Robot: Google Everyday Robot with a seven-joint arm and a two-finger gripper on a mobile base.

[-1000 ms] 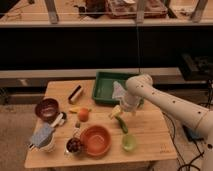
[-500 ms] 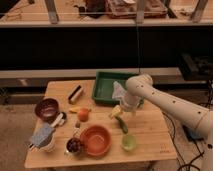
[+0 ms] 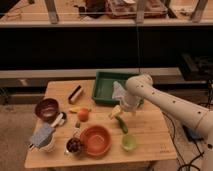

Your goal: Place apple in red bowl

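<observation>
The apple [image 3: 83, 114] is a small round orange-red fruit on the wooden table [image 3: 150, 135], left of centre. The red bowl [image 3: 96, 140] is a bright orange-red glossy bowl near the table's front edge, below and right of the apple. My gripper [image 3: 124, 106] hangs from the white arm at centre right, above a flat yellow piece [image 3: 115, 111] and well to the right of the apple.
A green tray [image 3: 106, 86] stands at the back. A dark maroon bowl [image 3: 47, 108] is at the left, a light-green cup [image 3: 128, 143] at the front right, a long green vegetable [image 3: 121, 124] beside it. A white cup with a grey cloth [image 3: 43, 137] sits front left.
</observation>
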